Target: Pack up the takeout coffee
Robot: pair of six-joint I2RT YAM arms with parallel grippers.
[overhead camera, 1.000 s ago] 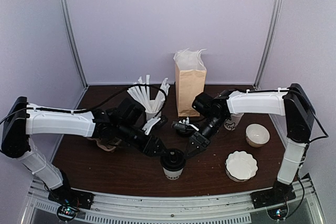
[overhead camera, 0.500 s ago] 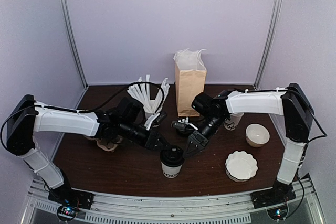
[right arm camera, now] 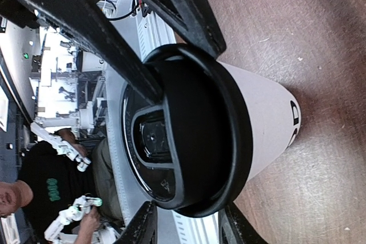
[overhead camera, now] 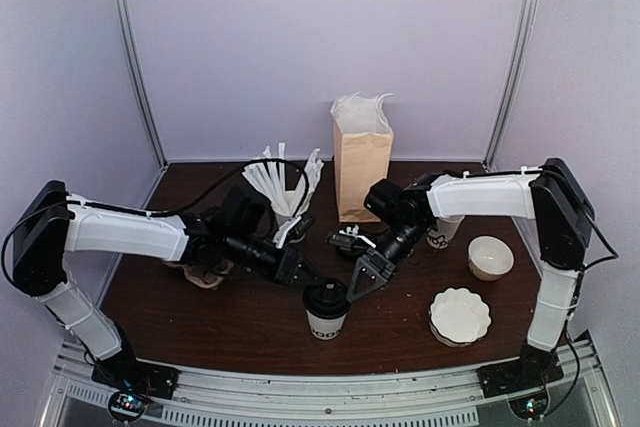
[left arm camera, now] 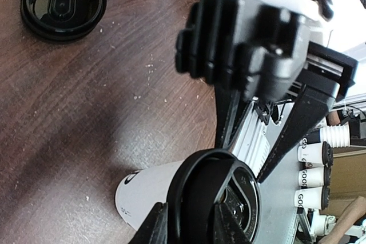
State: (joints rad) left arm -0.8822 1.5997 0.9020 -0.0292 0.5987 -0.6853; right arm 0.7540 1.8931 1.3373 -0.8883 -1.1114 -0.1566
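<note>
The takeout coffee [overhead camera: 326,319], a white paper cup with black lettering and a black lid [overhead camera: 327,299], stands upright near the front middle of the table. My left gripper [overhead camera: 309,279] is closed on the lid's left rim. My right gripper [overhead camera: 359,285] is open at its right rim. In the left wrist view my own gripper [left arm camera: 191,228] straddles the lid [left arm camera: 214,198], with the cup wall [left arm camera: 148,190] below and the right gripper's fingers [left arm camera: 303,118] beyond. In the right wrist view my gripper [right arm camera: 189,227] straddles the lid [right arm camera: 194,135], with the left gripper's fingers [right arm camera: 183,10] opposite.
A brown paper bag [overhead camera: 362,162] with white tissue stands at the back middle. A cup of white straws [overhead camera: 285,192] is to its left. A loose black lid [overhead camera: 350,244] lies under the right arm. A lidless white cup [overhead camera: 440,234], a bowl [overhead camera: 490,257] and white plates [overhead camera: 460,315] are at the right.
The left gripper has shifted back a little. The cup has moved a touch to the left.
</note>
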